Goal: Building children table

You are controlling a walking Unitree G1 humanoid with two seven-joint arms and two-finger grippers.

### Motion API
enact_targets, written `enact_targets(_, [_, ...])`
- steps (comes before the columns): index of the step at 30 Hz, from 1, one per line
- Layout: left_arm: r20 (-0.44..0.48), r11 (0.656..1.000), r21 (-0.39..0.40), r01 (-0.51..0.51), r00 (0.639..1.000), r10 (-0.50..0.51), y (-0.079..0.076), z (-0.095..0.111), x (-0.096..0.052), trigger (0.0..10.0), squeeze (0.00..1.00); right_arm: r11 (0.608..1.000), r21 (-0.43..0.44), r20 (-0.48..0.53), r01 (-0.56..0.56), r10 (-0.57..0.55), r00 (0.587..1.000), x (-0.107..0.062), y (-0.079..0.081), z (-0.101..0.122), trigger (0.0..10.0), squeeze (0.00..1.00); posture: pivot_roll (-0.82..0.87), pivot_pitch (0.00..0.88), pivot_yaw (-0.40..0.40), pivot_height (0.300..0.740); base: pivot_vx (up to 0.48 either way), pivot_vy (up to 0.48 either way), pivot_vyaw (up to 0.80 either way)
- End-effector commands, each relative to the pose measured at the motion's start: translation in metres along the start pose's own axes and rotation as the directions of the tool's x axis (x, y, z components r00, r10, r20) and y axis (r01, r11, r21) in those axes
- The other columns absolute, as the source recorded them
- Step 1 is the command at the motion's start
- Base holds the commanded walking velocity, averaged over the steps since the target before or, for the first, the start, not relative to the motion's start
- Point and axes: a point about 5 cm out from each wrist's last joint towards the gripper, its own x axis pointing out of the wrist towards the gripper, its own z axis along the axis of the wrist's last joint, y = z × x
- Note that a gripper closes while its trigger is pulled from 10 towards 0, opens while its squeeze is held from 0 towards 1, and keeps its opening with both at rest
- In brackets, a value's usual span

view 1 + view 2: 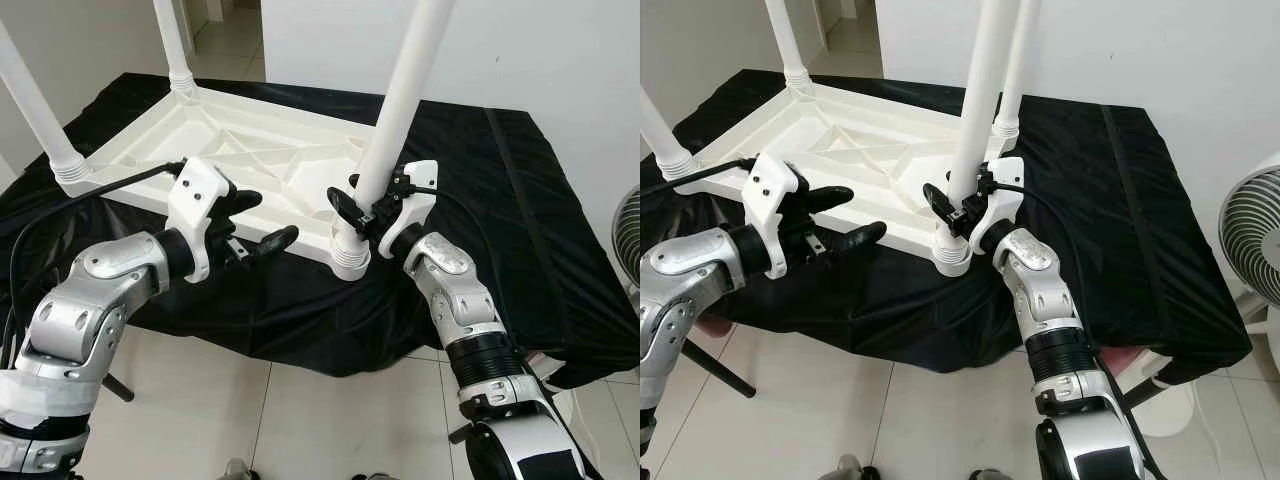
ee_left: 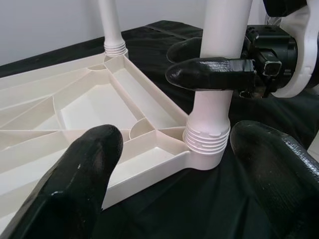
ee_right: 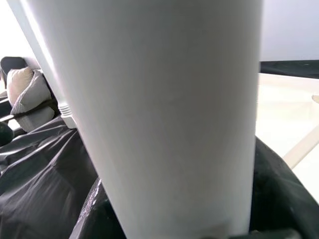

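Observation:
A white children's table top (image 1: 250, 160) lies upside down on a black cloth (image 1: 520, 220). White legs stand up from its corners. My right gripper (image 1: 365, 203) is shut on the near right leg (image 1: 400, 90), just above its threaded socket (image 1: 350, 255). That leg (image 3: 164, 109) looms close in the right wrist view. My left gripper (image 1: 265, 222) is open, hovering at the top's near edge a little left of that socket, holding nothing. In the left wrist view its fingers (image 2: 75, 189) frame the socket (image 2: 207, 144) and the right gripper's fingers (image 2: 209, 72) on the leg.
Two more legs (image 1: 172, 45) (image 1: 35, 110) rise at the far left and left corners, and another (image 1: 1015, 60) at the far right. A white fan (image 1: 1255, 235) stands at the right. Tiled floor (image 1: 330, 420) lies below the cloth's front edge.

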Motion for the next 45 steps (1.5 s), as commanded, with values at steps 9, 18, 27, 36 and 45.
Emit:
enact_targets(9, [-0.005,1.000,0.003,-0.006,1.000,0.006,0.007,0.008,-0.014,10.0,0.00,1.000,-0.026,-0.168,-0.013,0.009,0.986,-0.017,-0.020,-0.028,10.0,0.00,0.02,0.122,0.008,0.740,0.000,0.000,0.00])
enact_targets(18, [-0.013,1.000,0.003,-0.012,1.000,0.012,0.008,0.009,-0.015,10.0,0.00,0.987,0.040,-0.184,-0.158,0.162,0.969,-0.019,-0.019,-0.032,10.0,0.00,0.02,0.134,0.029,0.740,0.000,0.000,0.00])
enact_targets(27, [-0.025,1.000,0.012,-0.029,0.999,0.029,0.011,0.010,-0.016,10.0,0.00,0.954,0.082,-0.271,-0.289,0.301,0.915,-0.021,-0.030,-0.033,10.0,0.00,0.04,0.137,0.025,0.740,0.000,0.000,0.00])
enact_targets(36, [-0.022,0.999,0.014,-0.038,0.999,0.038,0.011,0.010,-0.016,10.0,0.00,0.964,-0.022,-0.286,-0.264,0.247,0.926,-0.021,-0.025,-0.038,10.0,0.00,0.03,0.137,0.022,0.740,0.000,0.000,0.00])
enact_targets(45, [-0.017,0.999,0.013,-0.039,0.999,0.039,0.011,0.011,-0.014,10.0,0.00,0.978,0.004,-0.285,-0.210,0.203,0.937,-0.032,-0.017,-0.051,10.0,0.00,0.02,0.134,0.022,0.740,0.000,0.000,0.00])
